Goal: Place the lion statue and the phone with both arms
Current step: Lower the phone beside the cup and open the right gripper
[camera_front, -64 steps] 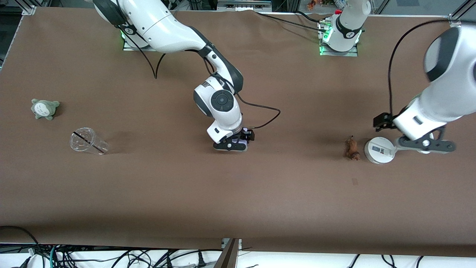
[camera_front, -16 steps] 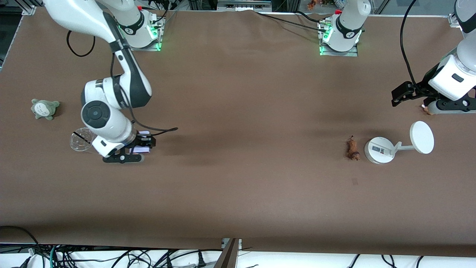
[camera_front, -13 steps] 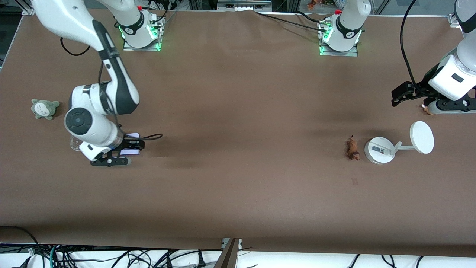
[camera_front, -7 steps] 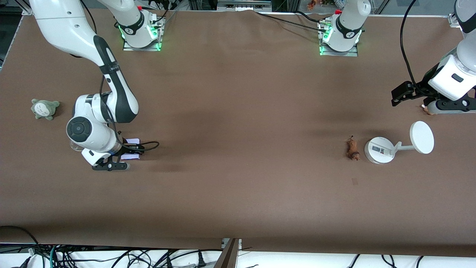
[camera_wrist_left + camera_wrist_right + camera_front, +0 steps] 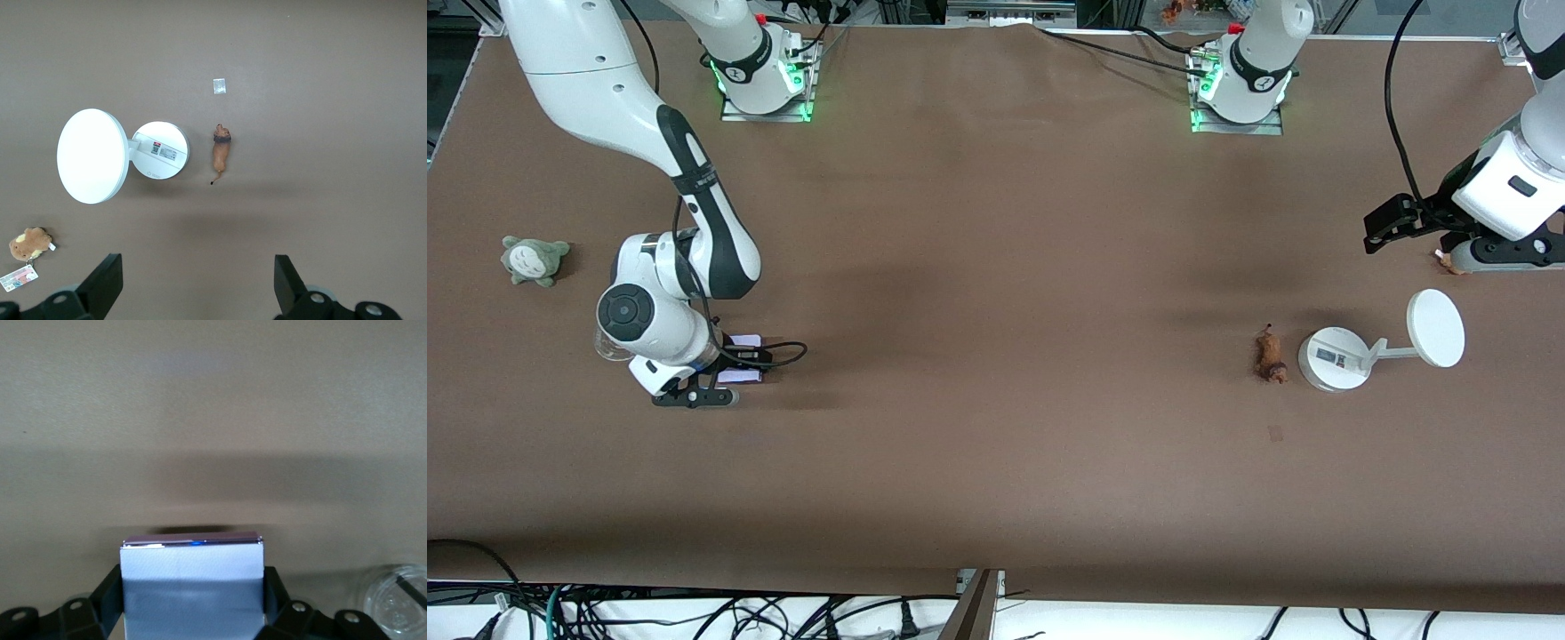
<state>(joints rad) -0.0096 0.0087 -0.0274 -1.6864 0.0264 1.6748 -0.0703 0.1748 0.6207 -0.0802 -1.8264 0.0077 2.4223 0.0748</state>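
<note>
Item 1, right gripper (image 5: 716,387): low over the table (image 5: 996,462) toward the right arm's end, fingers (image 5: 110,590) clamped on the two edges of the phone (image 5: 192,587), which stands between them with its lower edge close above the cloth; contact with the cloth cannot be told

Item 2, clear cup (image 5: 398,599): lying on its side just beside the right gripper's fingers, mostly hidden under the wrist in the front view. Risk: a release here may tip the phone against the cup, or the opening fingers may nudge the cup and set it rolling

Item 3, lion statue (image 5: 1268,356): lying on the table, well apart from both grippers, just beside the round base of the white stand (image 5: 1334,358). Risk: fingers coming down for it may strike the stand's base, the gap being narrow

Item 4, left gripper (image 5: 193,287): held high over the left arm's end of the table, fingers spread wide and empty, waiting; brown plush (image 5: 29,243) with tag below it

Item 5, grey-green plush (image 5: 534,259): well apart from the right gripper's fingers
</note>
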